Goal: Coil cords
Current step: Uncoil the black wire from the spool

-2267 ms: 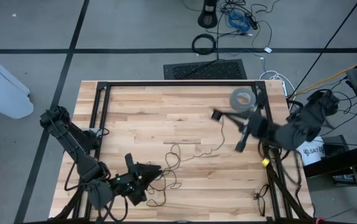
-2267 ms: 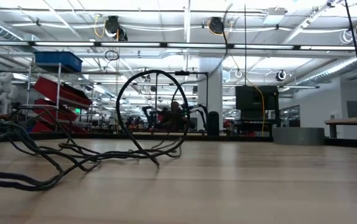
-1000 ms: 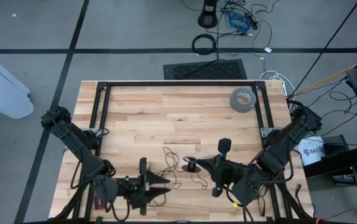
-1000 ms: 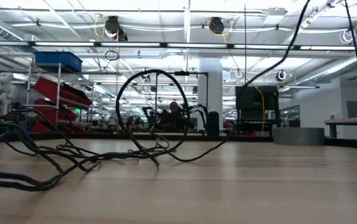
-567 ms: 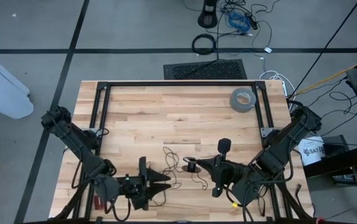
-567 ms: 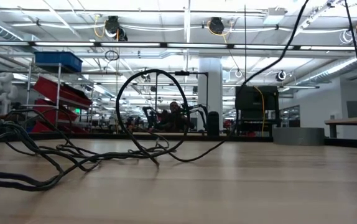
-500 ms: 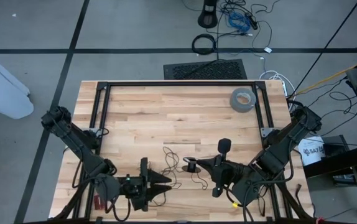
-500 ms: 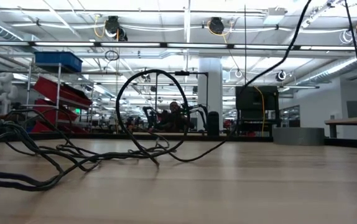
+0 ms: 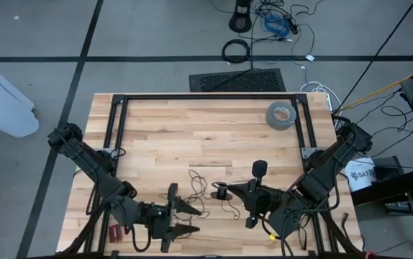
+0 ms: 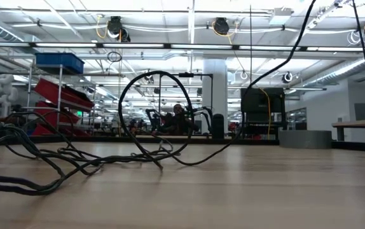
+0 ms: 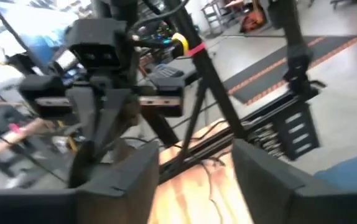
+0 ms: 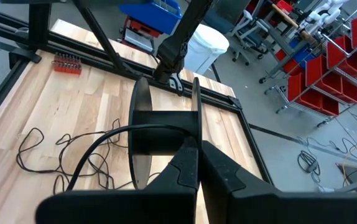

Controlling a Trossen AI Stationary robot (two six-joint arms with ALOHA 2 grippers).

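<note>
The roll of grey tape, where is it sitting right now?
In the high view the grey tape roll lies flat near the table's far right corner, apart from both arms.

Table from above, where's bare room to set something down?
Bare wood fills the middle of the table, from the back rail to the cord, left of the tape roll. The front edge is crowded: cord loops, left gripper, right gripper.
</note>
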